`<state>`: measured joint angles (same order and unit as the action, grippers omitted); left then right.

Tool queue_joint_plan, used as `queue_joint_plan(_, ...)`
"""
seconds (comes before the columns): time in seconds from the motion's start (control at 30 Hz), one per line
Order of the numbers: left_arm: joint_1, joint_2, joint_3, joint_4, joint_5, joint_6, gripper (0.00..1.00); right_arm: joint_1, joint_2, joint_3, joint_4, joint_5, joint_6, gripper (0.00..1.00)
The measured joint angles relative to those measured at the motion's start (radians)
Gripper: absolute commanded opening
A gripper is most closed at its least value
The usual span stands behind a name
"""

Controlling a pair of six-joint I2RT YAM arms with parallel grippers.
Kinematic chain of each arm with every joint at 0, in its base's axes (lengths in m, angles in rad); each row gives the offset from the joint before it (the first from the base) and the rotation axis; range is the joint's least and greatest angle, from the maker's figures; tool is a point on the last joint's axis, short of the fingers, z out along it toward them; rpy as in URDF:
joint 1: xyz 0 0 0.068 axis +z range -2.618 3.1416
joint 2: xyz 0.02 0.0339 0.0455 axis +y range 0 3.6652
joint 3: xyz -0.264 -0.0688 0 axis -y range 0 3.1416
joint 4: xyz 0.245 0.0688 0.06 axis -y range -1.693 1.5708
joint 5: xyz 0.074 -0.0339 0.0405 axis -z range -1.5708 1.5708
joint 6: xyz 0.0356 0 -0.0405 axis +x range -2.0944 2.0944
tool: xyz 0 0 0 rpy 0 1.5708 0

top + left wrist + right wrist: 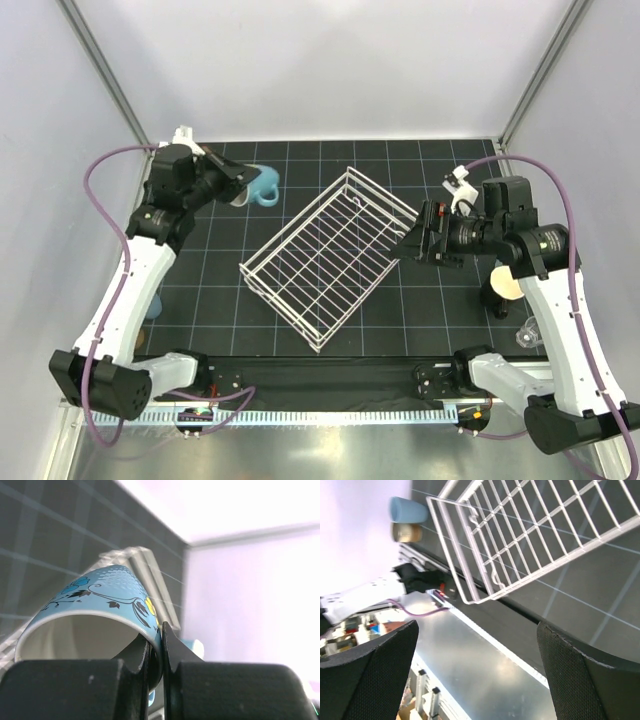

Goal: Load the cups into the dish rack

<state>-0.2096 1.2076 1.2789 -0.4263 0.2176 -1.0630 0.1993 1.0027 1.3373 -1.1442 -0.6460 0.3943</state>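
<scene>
My left gripper (238, 187) is shut on the rim of a blue handled mug (263, 185) at the far left, beyond the dish rack's far-left side. In the left wrist view the mug (105, 600) has a flower pattern and lies tilted, with one finger inside the rim and one outside (161, 640). The white wire dish rack (335, 255) sits diagonally at mid-table with no cups in it. My right gripper (422, 240) is open and empty beside the rack's right corner; the rack (530, 535) lies ahead of it (477, 645). A black mug (507, 285), cream inside, and a clear glass (528, 333) stand near right.
A light blue tumbler (407, 510) and a tan cup (406, 531) stand at the near left; in the top view the tumbler (150, 305) is mostly hidden by my left arm. White walls enclose the black gridded mat (220, 290). A metal ledge (485, 670) runs along the near edge.
</scene>
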Motion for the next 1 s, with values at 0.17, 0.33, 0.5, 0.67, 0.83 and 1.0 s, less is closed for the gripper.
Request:
queue_joint_plan(0.17,-0.141,-0.070,-0.070,0.234,0.047,-0.041,0.00,0.001,0.005,0.034,0.085,-0.064,0.058,1.00)
queue_joint_plan(0.33,-0.296,-0.045,-0.131,0.484,0.061,-0.083,0.00,0.001,-0.029,-0.037,0.286,-0.140,0.183,0.96)
queue_joint_plan(0.5,-0.413,0.064,-0.084,0.615,0.077,-0.069,0.00,0.001,-0.035,-0.157,0.511,-0.193,0.353,0.92)
queue_joint_plan(0.67,-0.470,0.135,-0.021,0.686,0.112,-0.063,0.01,0.001,-0.045,-0.229,0.732,-0.212,0.517,0.87)
queue_joint_plan(0.83,-0.483,0.173,0.011,0.766,0.134,-0.096,0.00,0.001,-0.056,-0.230,0.836,-0.219,0.579,0.82)
queue_joint_plan(1.0,-0.502,0.204,0.047,0.803,0.160,-0.113,0.01,0.001,-0.053,-0.230,0.879,-0.222,0.605,0.79)
